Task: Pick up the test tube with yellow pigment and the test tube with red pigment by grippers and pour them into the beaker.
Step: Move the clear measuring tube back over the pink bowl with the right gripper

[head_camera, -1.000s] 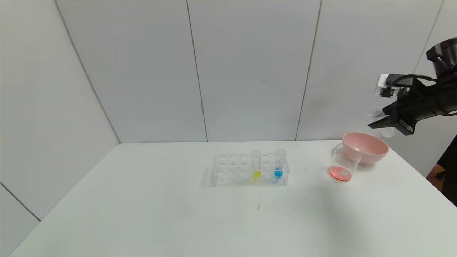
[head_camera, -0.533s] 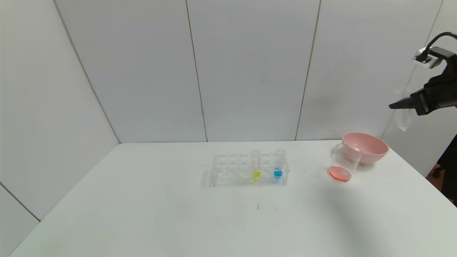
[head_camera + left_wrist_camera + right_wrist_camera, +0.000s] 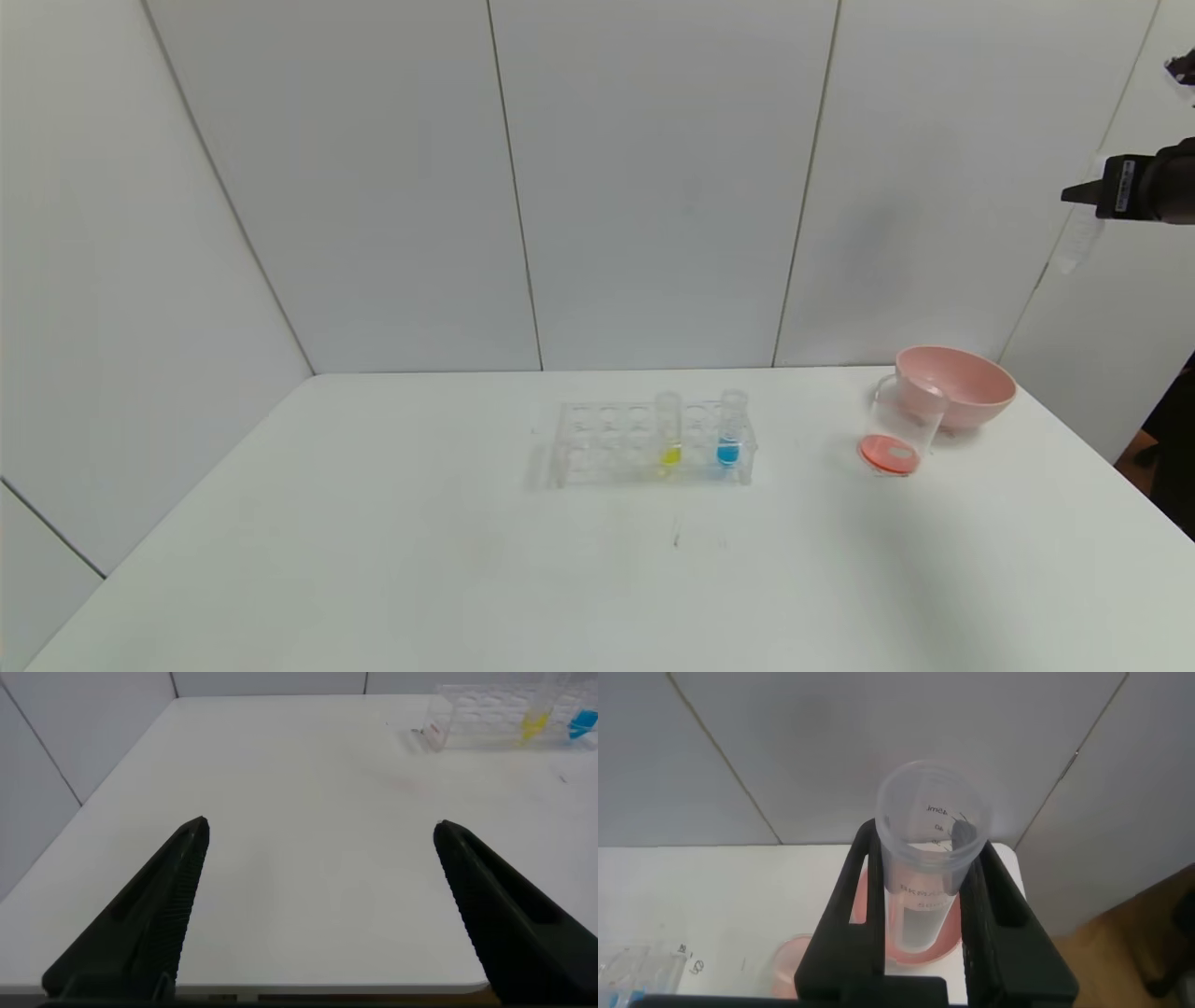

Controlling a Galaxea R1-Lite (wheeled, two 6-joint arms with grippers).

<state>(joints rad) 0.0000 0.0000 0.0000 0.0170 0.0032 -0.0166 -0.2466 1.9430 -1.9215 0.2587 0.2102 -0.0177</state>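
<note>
My right gripper [image 3: 1083,196] is high at the far right, above the table's right edge. It is shut on a clear test tube [image 3: 1075,245] in which no liquid shows; the right wrist view shows the tube [image 3: 929,849] between the fingers [image 3: 854,887]. No tube with red liquid is in view. The beaker [image 3: 898,431] stands in front of the pink bowl with red-orange liquid at its bottom. The yellow-pigment tube [image 3: 669,431] stands upright in the clear rack [image 3: 607,443]. My left gripper [image 3: 320,831] is open and empty over the table's near left part.
A tube with blue liquid [image 3: 730,429] stands in the rack to the right of the yellow one. The pink bowl [image 3: 962,385] sits at the back right near the table edge, also under my right gripper in its wrist view [image 3: 878,943].
My right gripper has risen and moved right with the tube, away from the space above the bowl and beaker. Nothing on the table has moved.
</note>
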